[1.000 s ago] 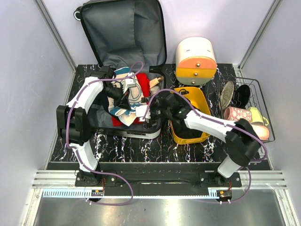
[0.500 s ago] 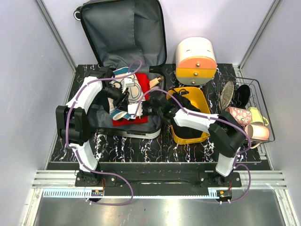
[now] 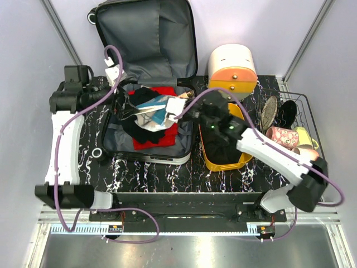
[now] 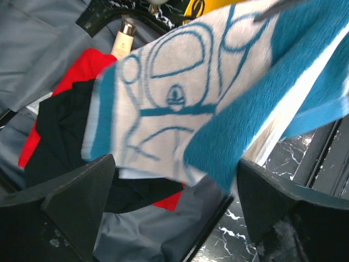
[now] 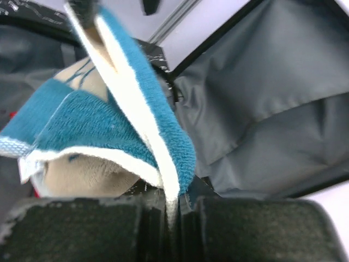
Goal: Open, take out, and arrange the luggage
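Moved: left arm swung back to the left edge, left gripper (image 3: pixel 124 103) now spread wide, off the cloth.
Grip: right gripper (image 5: pixel 172 213) pinching blue-and-white towel (image 5: pixel 109 125).
Case: luggage (image 3: pixel 146 33) left of centre on table (image 3: pixel 223 178), lid up, grey lining, red and black clothes (image 3: pixel 167 131) inside.

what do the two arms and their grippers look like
Left arm and right arm: white shells, black joints and bases, a purple cable looping along each. Left gripper and right gripper have black, matte, blocky fingers.

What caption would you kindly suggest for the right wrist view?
Close-up: right gripper shut on a blue-and-white towel before the grey-lined luggage.
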